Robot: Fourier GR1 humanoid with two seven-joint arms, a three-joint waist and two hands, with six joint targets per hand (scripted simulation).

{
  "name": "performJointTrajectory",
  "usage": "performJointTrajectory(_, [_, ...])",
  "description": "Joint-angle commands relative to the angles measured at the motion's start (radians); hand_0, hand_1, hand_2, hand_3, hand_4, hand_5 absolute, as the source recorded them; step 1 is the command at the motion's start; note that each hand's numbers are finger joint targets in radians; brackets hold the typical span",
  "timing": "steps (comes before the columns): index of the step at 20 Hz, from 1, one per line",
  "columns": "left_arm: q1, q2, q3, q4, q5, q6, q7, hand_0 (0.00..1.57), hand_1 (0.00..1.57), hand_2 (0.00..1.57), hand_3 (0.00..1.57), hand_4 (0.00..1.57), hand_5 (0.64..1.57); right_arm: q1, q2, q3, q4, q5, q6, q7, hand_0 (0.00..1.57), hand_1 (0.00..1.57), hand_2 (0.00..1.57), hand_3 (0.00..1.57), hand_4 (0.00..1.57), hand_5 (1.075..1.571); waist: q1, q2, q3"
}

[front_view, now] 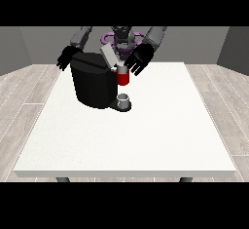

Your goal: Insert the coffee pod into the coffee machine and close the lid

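Black boxy coffee machine (92,84) sits on the white counter (146,135), grey lid (109,55) tilted up. We see a red thing at the machine (122,78), a grey thing (124,99) below. Hand at the view's right (137,61) hovers just beside the lid, fingers spread, holding nothing; hand at the view's left (65,58): fingers unclear.

A large white table (146,140) is filling the middle of the view, its near edge lying toward the camera and two dark legs (62,179) showing beneath that edge. Pale wood-plank flooring (22,101) is spreading out on both sides of it, and grey walls (29,45) are standing behind
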Motion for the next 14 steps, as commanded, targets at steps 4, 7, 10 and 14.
performJointTrajectory(4, [0.014,0.039,0.023,0.022,-0.008,0.028,-0.036,1.05,1.05,1.12,0.96,0.36,1.571,0.017,0.004,0.022,-0.050,-0.001,0.013,0.006,0.00,0.00,0.00,0.00,0.43,1.571,-0.029,0.012,-0.0019])
performJointTrajectory(7, [-0.009,0.014,0.005,0.014,-0.018,0.008,-0.013,1.07,1.07,1.12,0.93,0.37,1.571,-0.025,-0.014,0.000,-0.020,-0.012,0.015,0.038,0.00,0.00,0.00,0.00,0.46,1.571,-0.011,0.010,-0.0016])
performJointTrajectory(10, [0.044,0.018,-0.039,0.009,-0.057,0.008,-0.059,0.57,0.57,0.81,0.64,0.24,1.571,0.007,-0.023,-0.020,-0.026,-0.036,0.038,0.000,0.00,0.00,0.00,0.00,0.46,1.571,-0.014,0.009,-0.0013])
performJointTrajectory(14, [-0.021,0.054,-0.042,0.017,-0.068,-0.068,-0.015,0.00,0.00,0.00,0.00,0.00,1.571,0.005,-0.001,0.011,-0.004,0.002,0.012,-0.013,0.00,0.00,0.00,0.00,0.41,1.571,-0.013,0.004,-0.0012])
